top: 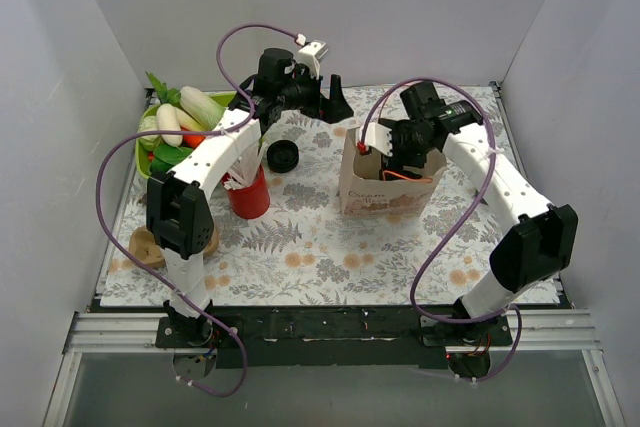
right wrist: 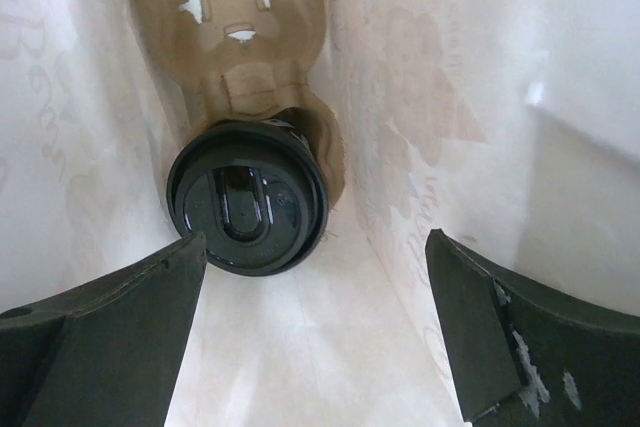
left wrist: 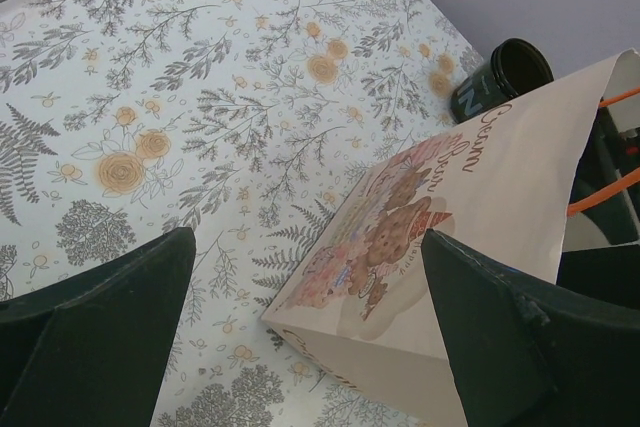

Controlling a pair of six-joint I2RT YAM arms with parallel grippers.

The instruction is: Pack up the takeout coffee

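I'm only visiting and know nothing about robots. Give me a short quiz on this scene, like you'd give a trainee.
1. True or false: the coffee is already inside the bag.
2. One word: is the right gripper open or shut?
3. Which gripper reaches into the bag? A) left B) right C) both

Key: 1 true; 2 open; 3 B.
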